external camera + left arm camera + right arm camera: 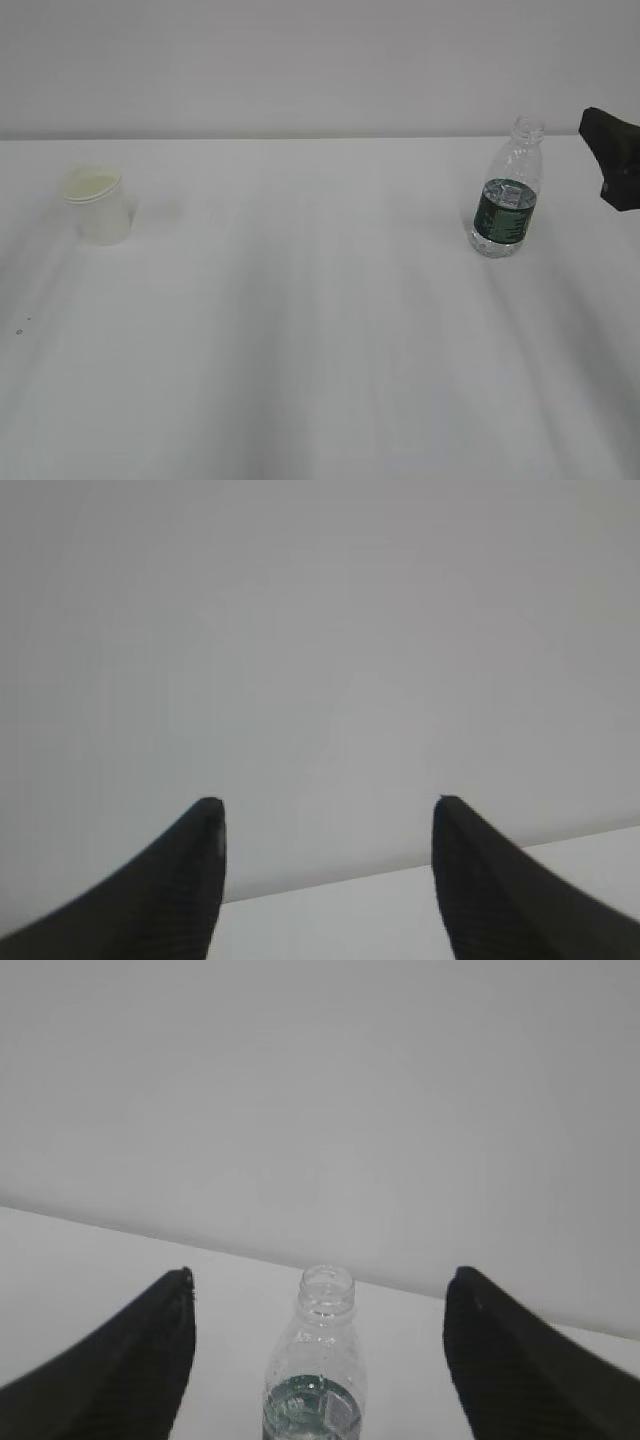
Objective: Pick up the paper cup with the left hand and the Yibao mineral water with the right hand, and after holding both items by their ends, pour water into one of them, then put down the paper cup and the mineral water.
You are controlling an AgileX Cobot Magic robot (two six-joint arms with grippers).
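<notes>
While the cup [97,205] and the bottle [507,192] stand far apart on the table [320,350], both grippers, left [325,825] and right [318,1295], are wide open and hold nothing.

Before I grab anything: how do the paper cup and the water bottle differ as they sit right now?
The paper cup is short, white and opaque; the Yibao mineral water is taller, clear, with a dark green label. The cup has a wide open mouth; the bottle has a narrow capless neck. The cup stands far left, the bottle far right. Both are upright on the white table, and neither is gripped.
</notes>
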